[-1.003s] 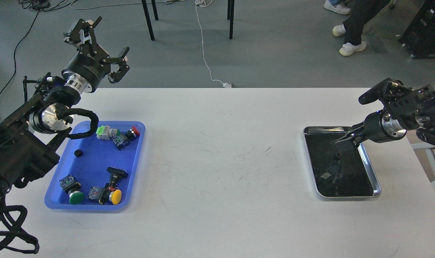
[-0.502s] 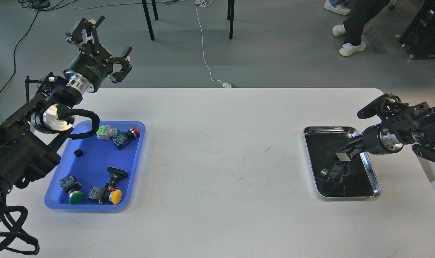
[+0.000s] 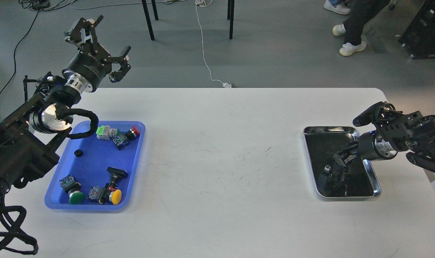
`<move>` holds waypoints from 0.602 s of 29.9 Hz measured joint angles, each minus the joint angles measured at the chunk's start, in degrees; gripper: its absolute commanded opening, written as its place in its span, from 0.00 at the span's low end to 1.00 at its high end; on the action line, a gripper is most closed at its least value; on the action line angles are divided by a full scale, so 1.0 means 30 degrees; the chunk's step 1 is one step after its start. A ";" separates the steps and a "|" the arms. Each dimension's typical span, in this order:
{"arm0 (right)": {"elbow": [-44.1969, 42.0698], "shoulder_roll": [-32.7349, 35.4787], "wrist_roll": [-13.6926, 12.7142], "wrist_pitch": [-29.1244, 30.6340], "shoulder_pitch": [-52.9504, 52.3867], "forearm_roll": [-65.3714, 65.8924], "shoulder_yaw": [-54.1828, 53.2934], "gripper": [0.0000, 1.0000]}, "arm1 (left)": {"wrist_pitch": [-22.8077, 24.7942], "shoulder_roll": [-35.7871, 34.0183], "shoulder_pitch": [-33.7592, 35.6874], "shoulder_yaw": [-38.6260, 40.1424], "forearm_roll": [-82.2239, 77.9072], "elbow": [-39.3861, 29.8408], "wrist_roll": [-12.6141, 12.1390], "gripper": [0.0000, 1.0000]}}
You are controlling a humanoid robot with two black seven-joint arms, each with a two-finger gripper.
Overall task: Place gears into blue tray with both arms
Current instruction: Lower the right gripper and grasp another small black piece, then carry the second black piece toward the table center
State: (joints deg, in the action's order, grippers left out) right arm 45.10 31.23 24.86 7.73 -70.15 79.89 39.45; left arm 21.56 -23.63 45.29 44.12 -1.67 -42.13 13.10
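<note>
The blue tray lies at the table's left. In it rests one small black gear, near the tray's left side. My left gripper is raised beyond the table's far left edge, open and empty, well above and behind the tray. My right gripper reaches low into the shiny steel tray at the right. It is dark against the dark, reflective inside, so its fingers cannot be told apart. Any gears in the steel tray are lost in the reflections.
Several push-button switches with green, red and yellow caps lie in the blue tray. The white table stretches between the two trays. Chair legs, a white cable and a person's feet are on the floor beyond the far edge.
My right gripper has come down and nearer, deeper into the steel tray. The left arm has only wavered slightly in place.
</note>
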 measured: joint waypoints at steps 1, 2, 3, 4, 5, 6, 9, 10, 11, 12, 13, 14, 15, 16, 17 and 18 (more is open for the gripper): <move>0.0005 0.0000 -0.0010 0.0000 0.0002 0.0000 0.0002 0.33 | 0.0004 -0.0013 -0.0002 0.0001 0.0001 0.0001 0.0000 0.98; 0.0004 0.0000 -0.0019 0.0000 0.0009 0.0000 0.0002 0.31 | 0.0005 -0.0024 -0.0008 0.0008 0.0005 0.0000 0.0000 0.98; 0.0004 -0.0001 -0.0024 0.0005 0.0020 0.0000 0.0003 0.28 | 0.0006 -0.0027 -0.0023 0.0028 0.0014 -0.0001 0.0000 0.98; 0.0004 -0.0007 -0.0027 0.0030 0.0026 0.0001 0.0009 0.25 | 0.0006 -0.0039 -0.0040 0.0057 0.0021 -0.0039 0.0000 0.98; 0.0004 -0.0019 -0.0026 0.0055 0.0028 0.0002 0.0017 0.23 | 0.0005 -0.0057 -0.0057 0.0082 0.0027 -0.0119 0.0000 0.98; 0.0004 -0.0023 -0.0025 0.0077 0.0030 0.0011 0.0024 0.21 | 0.0005 -0.0087 -0.0083 0.0107 0.0027 -0.0259 0.0000 0.98; -0.0015 -0.0022 -0.0001 0.0111 0.0030 0.0027 0.0029 0.18 | -0.0049 -0.0203 -0.0127 0.0147 0.0027 -0.0621 0.0000 0.98; -0.0016 -0.0022 0.0003 0.0115 0.0028 0.0027 0.0030 0.18 | -0.0079 -0.0221 -0.0129 0.0148 0.0026 -0.0669 0.0000 0.98; -0.0016 -0.0022 0.0004 0.0116 0.0001 0.0027 0.0031 0.17 | -0.0093 -0.0229 -0.0129 0.0148 0.0020 -0.0697 0.0000 0.98; 0.0004 -0.0019 0.0007 0.0115 -0.0066 0.0024 0.0031 0.17 | -0.0101 -0.0230 -0.0129 0.0150 0.0012 -0.0714 0.0000 0.98; 0.0064 -0.0012 0.0021 0.0115 -0.0199 -0.0006 0.0008 0.17 | -0.0111 -0.0237 -0.0129 0.0156 0.0008 -0.0726 0.0000 0.98; 0.0155 -0.0009 0.0036 0.0109 -0.0366 -0.0044 -0.0035 0.17 | -0.0118 -0.0253 -0.0129 0.0165 0.0006 -0.0736 0.0000 0.98; 0.0260 -0.0009 0.0049 0.0105 -0.0550 -0.0077 -0.0058 0.17 | -0.0121 -0.0263 -0.0129 0.0172 0.0005 -0.0741 0.0000 0.98; 0.0409 -0.0009 0.0050 0.0104 -0.0835 -0.0115 -0.0082 0.17 | -0.0123 -0.0268 -0.0129 0.0175 0.0003 -0.0743 0.0000 0.98; 0.0614 -0.0009 0.0047 0.0101 -0.1154 -0.0149 -0.0114 0.17 | -0.0124 -0.0268 -0.0128 0.0176 0.0000 -0.0751 0.0000 0.98; 0.0855 -0.0010 0.0041 0.0100 -0.1451 -0.0177 -0.0134 0.17 | -0.0125 -0.0268 -0.0128 0.0176 0.0000 -0.0752 0.0000 0.98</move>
State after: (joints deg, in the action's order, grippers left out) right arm 47.67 31.20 24.98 8.03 -74.50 79.36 39.05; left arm 21.18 -24.43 44.90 44.65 -1.67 -44.38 13.10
